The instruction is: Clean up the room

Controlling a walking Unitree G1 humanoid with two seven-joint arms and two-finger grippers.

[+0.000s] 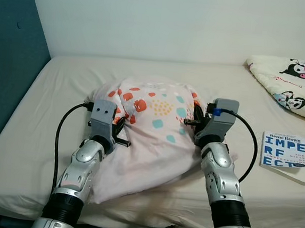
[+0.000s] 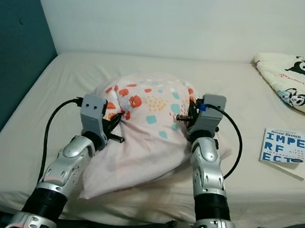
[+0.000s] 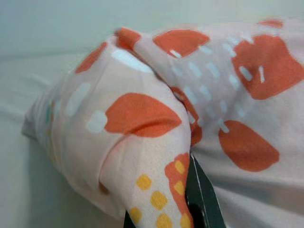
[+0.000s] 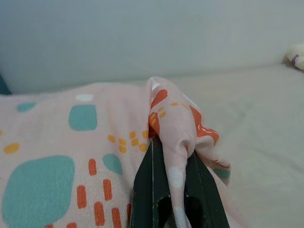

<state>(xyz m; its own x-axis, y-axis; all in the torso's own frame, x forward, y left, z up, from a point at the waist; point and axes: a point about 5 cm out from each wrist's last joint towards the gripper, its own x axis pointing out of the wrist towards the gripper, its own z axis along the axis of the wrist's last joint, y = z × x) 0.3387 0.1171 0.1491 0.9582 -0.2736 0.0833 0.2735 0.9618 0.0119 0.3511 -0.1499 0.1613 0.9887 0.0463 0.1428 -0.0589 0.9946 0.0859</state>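
Both grippers — left gripper [image 1: 120,123], right gripper [image 1: 194,122] — jaws clamped on the patterned pillow [image 1: 151,130]; book [image 1: 284,155] on bed [image 1: 31,151] not yet tidied.

Teal headboard [image 1: 8,53] beside a white wall [image 1: 150,18].

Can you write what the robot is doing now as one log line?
left hand: shut on pillow | right hand: shut on pillow | pillow: held above bed | book: beside

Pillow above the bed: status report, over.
Left end effector and right end effector both shut on the patterned pillow, one at each side. Pillow held above the mattress. Book and folded quilt lie to the right, apart.
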